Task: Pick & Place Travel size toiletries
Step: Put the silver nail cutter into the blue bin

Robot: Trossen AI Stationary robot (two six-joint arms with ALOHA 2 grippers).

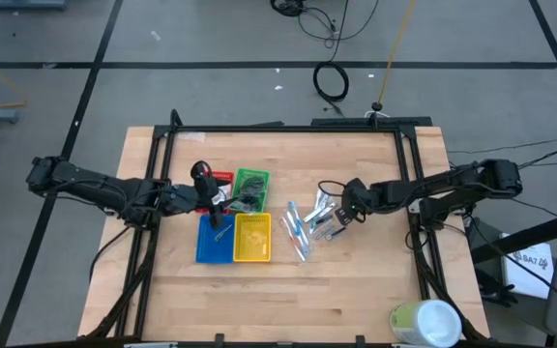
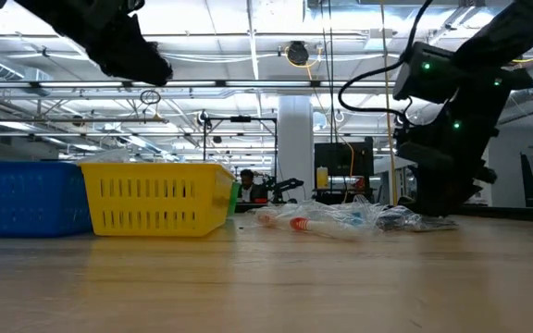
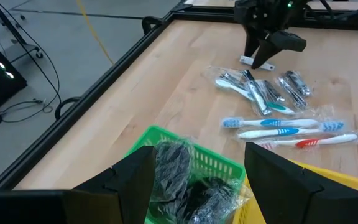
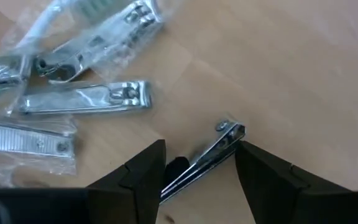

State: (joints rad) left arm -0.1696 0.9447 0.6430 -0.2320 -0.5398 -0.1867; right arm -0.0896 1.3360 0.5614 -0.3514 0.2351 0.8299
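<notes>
The toiletries are silver nail clippers (image 3: 294,84) and blue, white and red toothbrushes (image 3: 284,127) in clear wrappers, lying in a loose pile (image 1: 307,224) on the table right of the trays. My right gripper (image 4: 201,149) is open and low at the pile's right edge, with one bare silver nail clipper (image 4: 209,154) lying flat on the wood between its fingers. I cannot tell whether they touch it. My left gripper (image 3: 199,149) is open and empty above the green tray (image 1: 252,184), which holds dark wrapped items (image 3: 178,171).
Red (image 1: 222,178), green, blue (image 1: 213,239) and yellow (image 1: 252,238) trays sit in a square block left of the pile. A large pale green and white cylinder (image 1: 424,323) lies at the table's near right corner. Bare wood stretches along the near side.
</notes>
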